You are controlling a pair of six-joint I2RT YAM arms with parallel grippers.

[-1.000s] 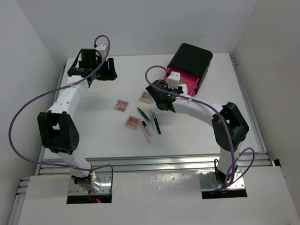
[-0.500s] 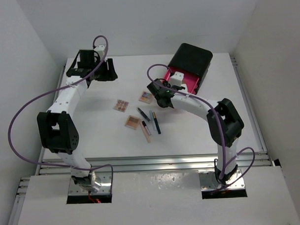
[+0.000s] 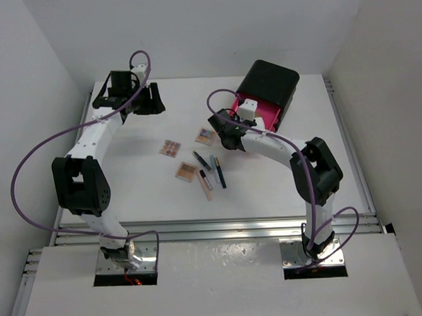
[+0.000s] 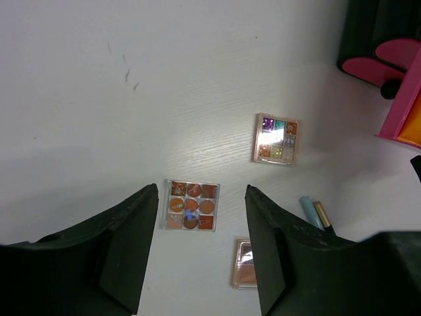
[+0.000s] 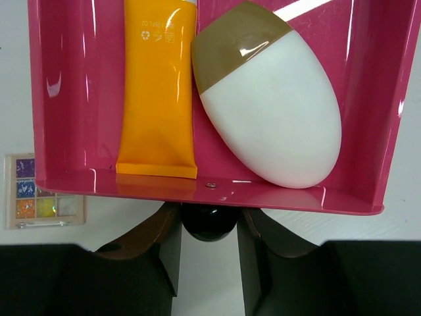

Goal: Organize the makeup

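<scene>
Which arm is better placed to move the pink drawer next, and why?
Right. The right gripper grips the black knob of the pink drawer; the left gripper is open and empty, well apart from the drawer.

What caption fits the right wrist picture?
Right gripper pinches the pink drawer's black knob; orange tube and white bottle lie inside.

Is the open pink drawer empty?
No, an orange tube and a white bottle lie side by side inside the pink drawer.
</scene>
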